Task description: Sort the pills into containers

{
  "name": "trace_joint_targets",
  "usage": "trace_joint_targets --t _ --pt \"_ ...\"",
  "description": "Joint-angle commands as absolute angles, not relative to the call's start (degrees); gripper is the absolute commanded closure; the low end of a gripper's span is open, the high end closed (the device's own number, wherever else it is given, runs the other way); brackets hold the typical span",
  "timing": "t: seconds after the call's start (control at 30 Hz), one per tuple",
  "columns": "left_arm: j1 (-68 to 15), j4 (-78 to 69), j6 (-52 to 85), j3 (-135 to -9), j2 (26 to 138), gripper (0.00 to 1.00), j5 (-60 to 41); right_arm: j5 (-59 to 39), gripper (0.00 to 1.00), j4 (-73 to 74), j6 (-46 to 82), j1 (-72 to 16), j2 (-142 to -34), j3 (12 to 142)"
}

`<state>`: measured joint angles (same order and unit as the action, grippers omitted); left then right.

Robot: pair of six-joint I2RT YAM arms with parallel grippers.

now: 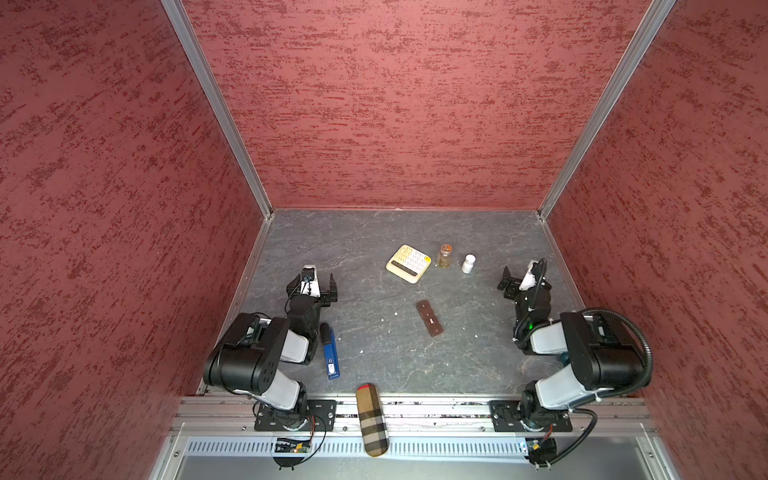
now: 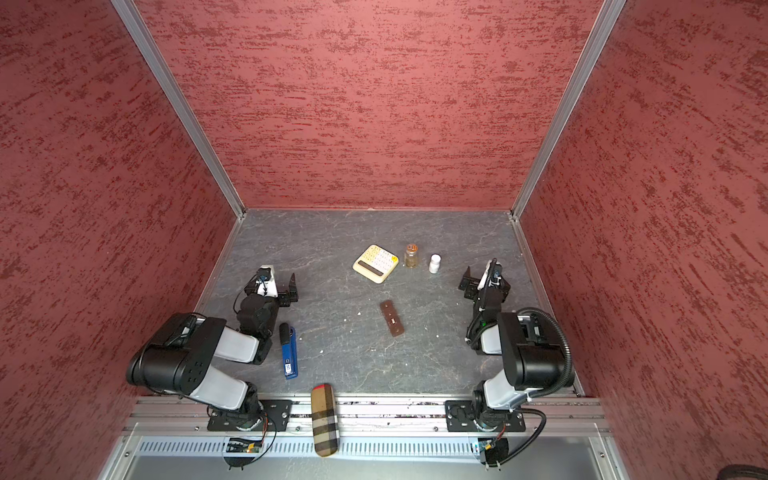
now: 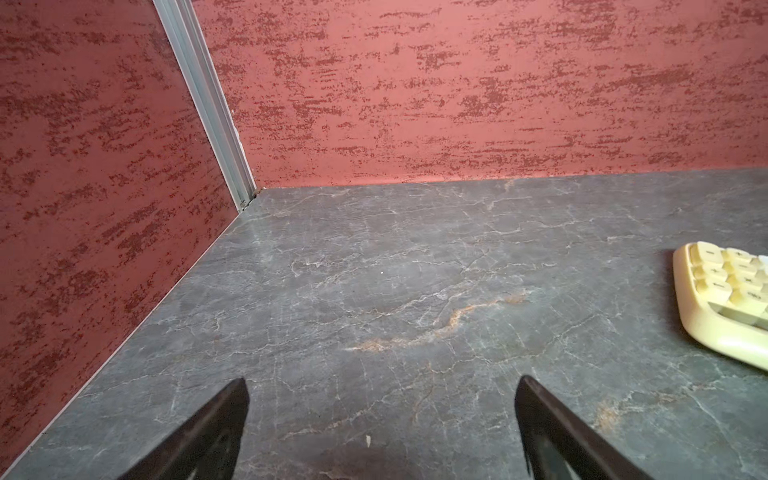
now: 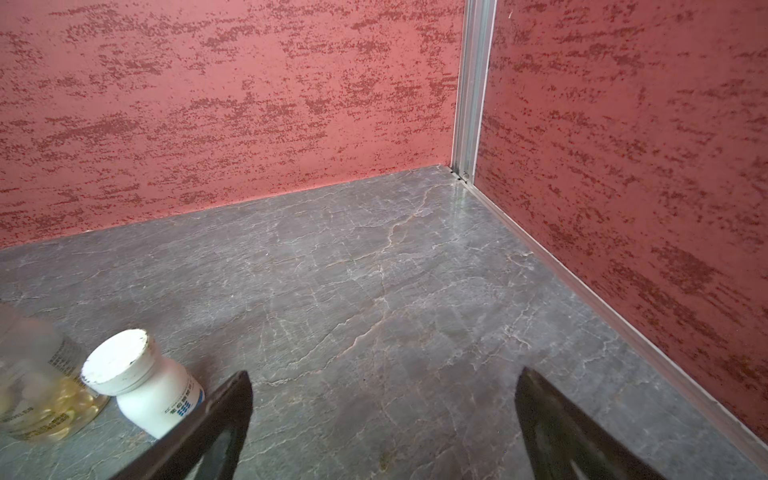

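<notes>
The containers [image 1: 429, 318] [image 2: 392, 318] are a flat dark brown strip box lying at a slant in the middle of the grey table, lids down. A few tiny white pills [image 1: 396, 313] [image 1: 362, 352] [image 2: 358, 312] lie loose on the table to its left. My left gripper [image 1: 312, 279] [image 2: 272, 279] [image 3: 382, 386] hovers open at the left, well apart from the box, with only a tiny pale fleck [image 3: 368, 440] on the table between its fingers. Over at the right my right gripper [image 1: 523, 270] [image 2: 482, 270] [image 4: 382, 378] is open and empty.
A cream calculator [image 1: 408, 264] [image 3: 723, 299], a clear amber bottle [image 1: 445, 255] [image 4: 37, 395] and a small white bottle [image 1: 468, 263] [image 4: 145, 390] stand behind the box. A blue stapler [image 1: 330, 353] lies by the left arm. A plaid case [image 1: 372, 419] straddles the front rail. Red walls enclose three sides.
</notes>
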<state>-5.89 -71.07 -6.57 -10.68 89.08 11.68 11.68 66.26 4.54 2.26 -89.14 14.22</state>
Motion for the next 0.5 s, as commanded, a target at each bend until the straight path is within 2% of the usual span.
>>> trace_joint_targets --t 0.0,0.03,0.13,0.47 --pt "-4.37 -65.59 -3.99 -14.42 87.82 0.00 8.64 10.77 0.01 68.13 3.69 2.42 -88.90 15.20" --pt "-2.89 -61.52 -3.54 -16.26 87.98 0.00 5.00 10.78 0.01 68.12 3.69 2.34 -88.86 15.28" --pt "-1.13 -55.18 -2.26 -19.70 87.96 0.00 2.91 10.83 0.01 68.03 3.52 2.34 -88.91 15.30" --pt "-0.88 -54.98 -1.71 -20.06 88.30 0.00 3.43 10.96 0.01 68.03 3.60 2.25 -88.86 15.31"
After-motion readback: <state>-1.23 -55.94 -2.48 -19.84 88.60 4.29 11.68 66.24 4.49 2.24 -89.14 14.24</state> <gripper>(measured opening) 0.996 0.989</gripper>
